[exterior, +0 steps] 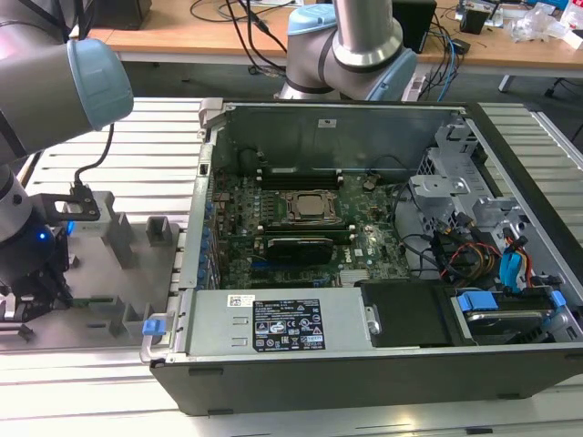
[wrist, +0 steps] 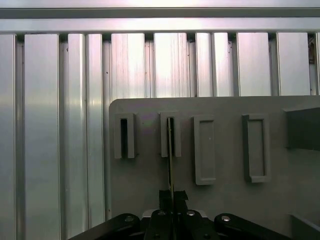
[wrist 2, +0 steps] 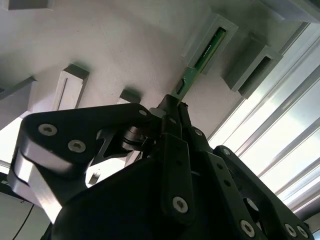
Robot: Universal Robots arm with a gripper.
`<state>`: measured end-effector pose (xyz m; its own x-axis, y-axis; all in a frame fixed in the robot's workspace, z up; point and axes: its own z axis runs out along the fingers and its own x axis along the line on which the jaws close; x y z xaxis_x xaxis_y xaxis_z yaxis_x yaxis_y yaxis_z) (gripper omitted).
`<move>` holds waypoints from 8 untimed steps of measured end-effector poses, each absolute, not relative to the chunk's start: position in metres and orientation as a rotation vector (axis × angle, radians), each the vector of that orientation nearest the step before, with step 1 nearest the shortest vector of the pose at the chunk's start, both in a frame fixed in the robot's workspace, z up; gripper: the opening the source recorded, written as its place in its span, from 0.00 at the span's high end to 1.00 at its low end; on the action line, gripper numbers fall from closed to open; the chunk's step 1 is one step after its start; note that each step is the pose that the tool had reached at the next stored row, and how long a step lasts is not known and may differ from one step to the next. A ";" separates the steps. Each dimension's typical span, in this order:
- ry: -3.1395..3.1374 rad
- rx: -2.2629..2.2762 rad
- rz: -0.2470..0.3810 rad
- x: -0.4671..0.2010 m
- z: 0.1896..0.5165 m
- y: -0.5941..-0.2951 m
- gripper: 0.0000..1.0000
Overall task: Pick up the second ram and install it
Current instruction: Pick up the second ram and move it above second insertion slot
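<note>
- Gripper [wrist 2: 172,104] clamped on second ram [wrist 2: 202,56]; jaws tight on its near end.
- Ram's far end sits in slot of grey holder [wrist 2: 200,36] on fixture plate [wrist: 280,200]. Ram is edge-on in first wrist view.
- Ext. view: arm [exterior: 55,82] in upper left of frame, fixture plate lower left, just beside open PC case [exterior: 364,373].
- Motherboard [exterior: 301,255] inside case, well apart from the plate w/ the ram.

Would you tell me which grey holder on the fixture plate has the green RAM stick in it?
The holder straight ahead of the gripper: the second ram runs from its slot to the gripper; the others hold none.
</note>
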<state>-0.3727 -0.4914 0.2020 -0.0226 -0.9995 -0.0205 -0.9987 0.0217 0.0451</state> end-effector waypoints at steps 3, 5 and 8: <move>-2.233 2.184 -0.073 -0.373 0.203 -0.491 0.87; -2.233 2.184 -0.073 -0.373 0.207 -0.491 0.87; -2.233 2.184 -0.073 -0.373 0.209 -0.491 0.87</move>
